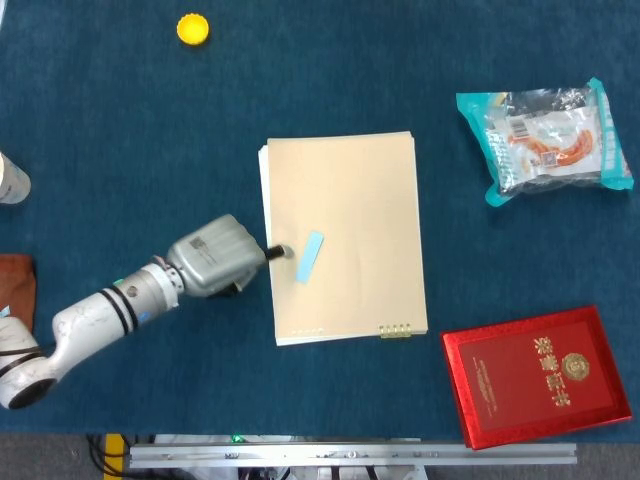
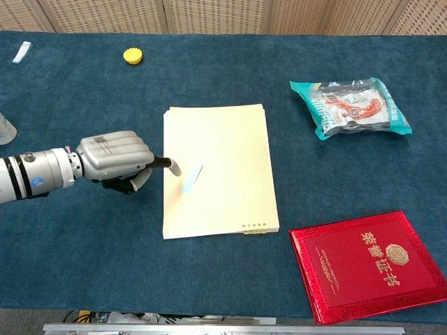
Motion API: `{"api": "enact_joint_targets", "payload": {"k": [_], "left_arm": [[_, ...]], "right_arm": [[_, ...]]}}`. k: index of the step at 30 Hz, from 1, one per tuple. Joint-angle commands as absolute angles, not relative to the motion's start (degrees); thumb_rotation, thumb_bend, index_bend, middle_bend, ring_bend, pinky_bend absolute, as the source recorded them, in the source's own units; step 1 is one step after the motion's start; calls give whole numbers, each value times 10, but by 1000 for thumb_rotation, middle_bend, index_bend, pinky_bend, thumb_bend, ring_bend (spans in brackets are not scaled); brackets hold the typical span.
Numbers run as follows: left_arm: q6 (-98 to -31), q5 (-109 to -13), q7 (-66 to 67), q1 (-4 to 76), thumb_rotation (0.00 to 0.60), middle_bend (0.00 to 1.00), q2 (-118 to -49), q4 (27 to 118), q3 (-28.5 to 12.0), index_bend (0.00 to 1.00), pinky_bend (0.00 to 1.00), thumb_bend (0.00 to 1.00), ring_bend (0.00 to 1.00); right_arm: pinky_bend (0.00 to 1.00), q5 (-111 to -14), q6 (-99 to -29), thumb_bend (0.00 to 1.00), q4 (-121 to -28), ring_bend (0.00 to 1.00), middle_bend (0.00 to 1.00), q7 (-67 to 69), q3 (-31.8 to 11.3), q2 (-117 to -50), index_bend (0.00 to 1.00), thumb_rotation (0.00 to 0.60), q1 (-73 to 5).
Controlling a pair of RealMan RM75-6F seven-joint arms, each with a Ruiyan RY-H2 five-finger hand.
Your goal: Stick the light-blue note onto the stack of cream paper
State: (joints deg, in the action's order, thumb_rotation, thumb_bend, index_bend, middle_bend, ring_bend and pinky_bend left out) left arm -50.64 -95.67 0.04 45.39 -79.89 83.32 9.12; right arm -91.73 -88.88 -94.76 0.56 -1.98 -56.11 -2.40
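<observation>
The light-blue note (image 1: 311,257) (image 2: 193,177) lies flat on the stack of cream paper (image 1: 350,190) (image 2: 223,139), near its left edge and below the middle. My left hand (image 1: 215,258) (image 2: 115,162) hovers just left of the stack with its fingers curled in and one pale-tipped dark finger (image 1: 277,252) (image 2: 170,165) reaching over the paper's edge. A small gap separates that fingertip from the note. The hand holds nothing. My right hand shows in neither view.
A red booklet (image 1: 538,375) (image 2: 368,265) lies front right of the stack, and a teal snack packet (image 1: 545,138) (image 2: 351,106) back right. A yellow cap (image 1: 193,29) (image 2: 133,56) sits far back left. A white container (image 1: 10,180) and a brown item (image 1: 15,285) sit at the left edge.
</observation>
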Motion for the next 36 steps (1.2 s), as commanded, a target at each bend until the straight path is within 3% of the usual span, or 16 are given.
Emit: {"api": "enact_joint_targets", "payload": {"k": [1,5,11,14,20,24,36], "left_arm": [[-532,-939,-8,433,600,713,-780,836,84,166,824,836,738],[-565,-911,-10,404,600,630,-755,841,76,165,753,774,633],[-640,-870,-9,340,600,527,-728,846,64,162,609,494,533],[-682,-854,-9,305,600,477,-718,845,60,162,562,413,485],[-764,-812,-20,230,600,450,-701,850,45,145,521,397,442],[-813,-797,-3,184,600,449,-683,859,44,149,511,397,441],[-916,-787,3,75,600,443,-641,925,44,196,497,397,437]], "right_arm": [[0,-913,-886,14,-945,0,148,9,-21,-560,48,600,-25],[0,-902,-873,14,-943,0,148,12,-23,-557,48,600,-29],[0,-892,-856,14,-952,0,148,6,-21,-550,48,600,-33],[0,-889,-848,14,-950,0,148,12,-21,-549,48,600,-35],[1,-894,-841,77,-944,0,167,19,-17,-550,48,600,-38],[60,-906,-845,78,-926,1,205,33,-18,-557,78,600,-43],[65,-931,-849,69,-902,8,219,47,-14,-577,100,600,-53]]}}
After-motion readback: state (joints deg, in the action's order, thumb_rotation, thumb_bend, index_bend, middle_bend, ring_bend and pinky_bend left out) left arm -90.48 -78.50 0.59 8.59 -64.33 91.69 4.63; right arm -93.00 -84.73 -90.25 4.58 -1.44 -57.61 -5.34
